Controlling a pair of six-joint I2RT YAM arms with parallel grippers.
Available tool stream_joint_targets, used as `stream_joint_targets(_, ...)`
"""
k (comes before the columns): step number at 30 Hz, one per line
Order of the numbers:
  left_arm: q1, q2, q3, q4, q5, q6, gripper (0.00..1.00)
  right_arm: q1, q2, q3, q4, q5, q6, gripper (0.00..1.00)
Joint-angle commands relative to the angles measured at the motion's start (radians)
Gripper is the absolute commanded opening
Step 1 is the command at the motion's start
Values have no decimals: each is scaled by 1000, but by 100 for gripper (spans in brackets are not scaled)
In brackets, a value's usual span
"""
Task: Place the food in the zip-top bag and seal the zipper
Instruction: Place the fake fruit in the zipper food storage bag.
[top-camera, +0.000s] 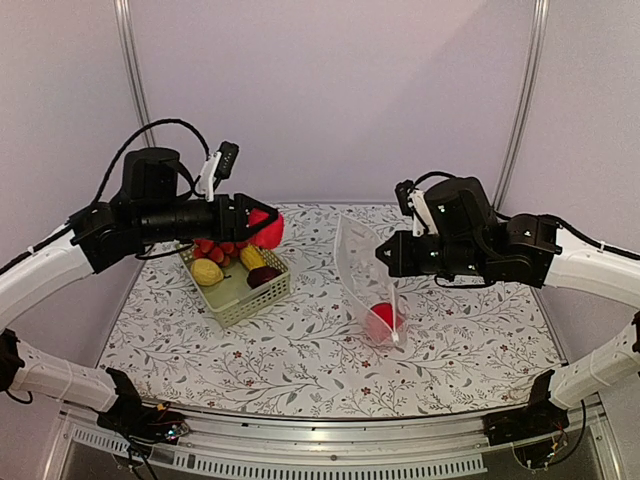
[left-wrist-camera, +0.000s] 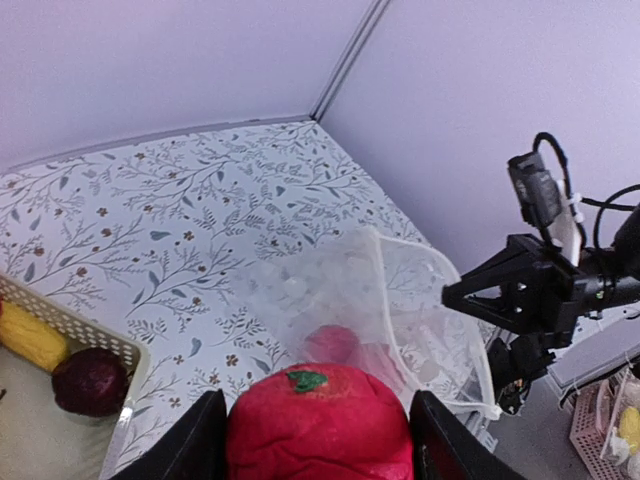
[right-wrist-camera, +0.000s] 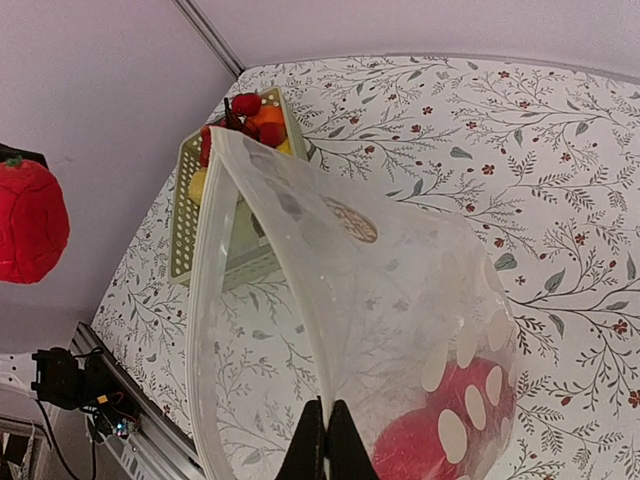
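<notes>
Zip-top bag (top-camera: 362, 270): clear, crinkly; stood on surface (top-camera: 300, 350), long axis 11–5 o'clock, mouth faced 9 o'clock.
Left hand (top-camera: 255, 222): grasped round plush red fruit (top-camera: 270, 231), aloft.
Right hand (top-camera: 385, 256): pinched bag's rim.

Basket (top-camera: 232, 300) left on worktop (top-camera: 300, 350), loose fruits (top-camera: 208, 272) in it. Bag (top-camera: 358, 262) stands right of it, bagged fruit (top-camera: 382, 320) inside. Held fruit (top-camera: 266, 228) in left fingers (left-wrist-camera: 195, 440), above basket's far-right corner.
</notes>
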Motion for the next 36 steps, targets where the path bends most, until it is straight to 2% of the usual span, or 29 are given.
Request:
stream_joint_targets(1, -96, 27, 53, 160, 55, -28, 61, 7, 13, 27, 20, -11, -6, 0)
stream_joint_targets(10, -228, 170, 80, 407, 19, -76, 60, 19, 10, 23, 37, -13, -2, 0)
stream_joint_targets(15, -311, 279, 125, 450, -44, -55, 60, 22, 2, 23, 37, -8, -1, 0)
stream_joint_targets(21, -337, 353, 170, 296, -152, 20, 60, 22, -22, 11, 38, 11, 2, 0)
stream_joint_targets(30, -370, 397, 187, 164, -277, 78, 60, 21, -58, -4, 36, 40, -6, 0)
stream_joint_targets(36, -390, 464, 266, 71, -352, 111, 64, 22, -63, -7, 33, 38, -11, 0)
